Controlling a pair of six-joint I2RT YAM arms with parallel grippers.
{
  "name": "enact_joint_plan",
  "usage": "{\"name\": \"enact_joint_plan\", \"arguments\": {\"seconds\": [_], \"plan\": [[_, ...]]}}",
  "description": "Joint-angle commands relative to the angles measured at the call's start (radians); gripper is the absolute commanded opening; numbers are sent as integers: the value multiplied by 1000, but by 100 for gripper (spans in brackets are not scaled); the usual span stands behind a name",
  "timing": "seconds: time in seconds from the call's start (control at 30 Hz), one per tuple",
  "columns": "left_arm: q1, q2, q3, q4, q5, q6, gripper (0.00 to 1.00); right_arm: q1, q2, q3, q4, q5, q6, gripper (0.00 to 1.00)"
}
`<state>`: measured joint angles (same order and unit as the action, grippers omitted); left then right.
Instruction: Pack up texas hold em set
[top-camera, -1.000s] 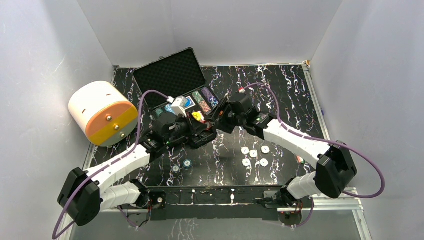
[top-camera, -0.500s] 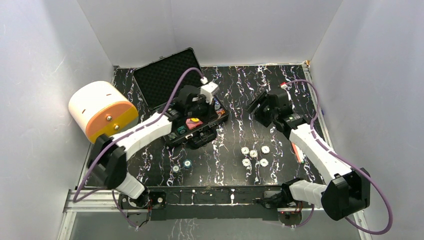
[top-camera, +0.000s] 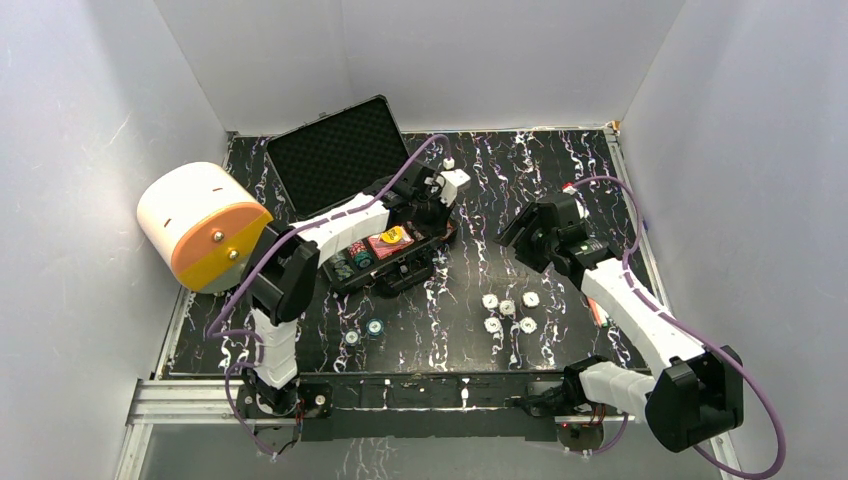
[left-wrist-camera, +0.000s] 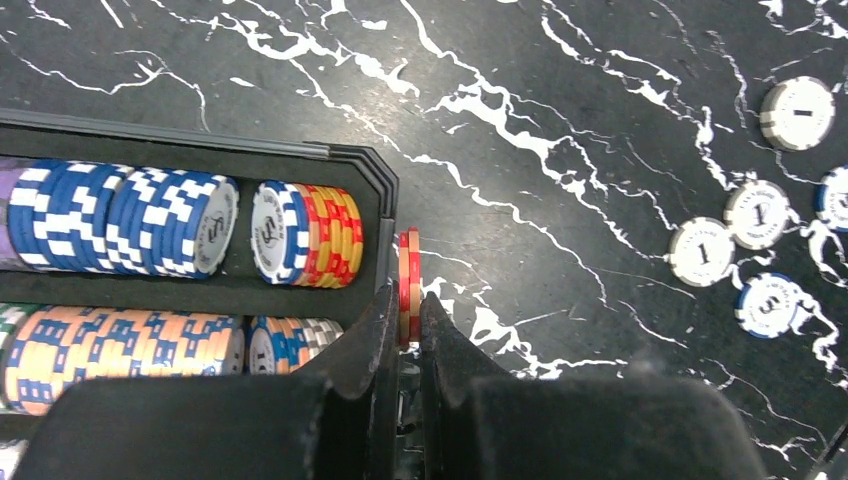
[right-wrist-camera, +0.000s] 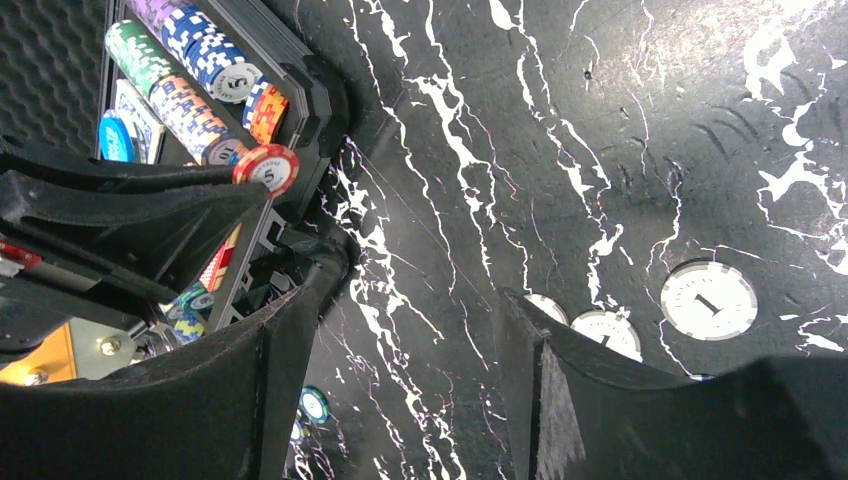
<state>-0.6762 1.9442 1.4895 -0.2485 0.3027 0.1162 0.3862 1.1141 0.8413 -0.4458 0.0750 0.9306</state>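
The left arm (top-camera: 330, 225) stretches far and rightward from its near-left base, wrist tipped downward. The left gripper (left-wrist-camera: 408, 300) has its jaws pinched together on a red-and-yellow chip (left-wrist-camera: 409, 280) held on edge. The right arm (top-camera: 630, 300) folds at a near-right elbow and angles far-left. The right gripper (right-wrist-camera: 408, 310) hangs with its jaws apart, holding nothing.

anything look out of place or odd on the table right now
Yes. Five chips and two more chips nearer the arms' bases lie loose on the table, outside the open case. The left tool pinches red-and-yellow chips on edge just beside the case's corner, not over a slot.
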Motion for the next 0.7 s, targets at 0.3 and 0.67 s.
{"name": "enact_joint_plan", "arguments": {"seconds": [0.3, 0.67], "plan": [[-2, 22, 84, 3, -150, 72, 0, -5, 22, 14, 26, -8, -23, 72], [-3, 55, 106, -10, -202, 84, 2, -4, 27, 12, 27, -15, -26, 71]]}}
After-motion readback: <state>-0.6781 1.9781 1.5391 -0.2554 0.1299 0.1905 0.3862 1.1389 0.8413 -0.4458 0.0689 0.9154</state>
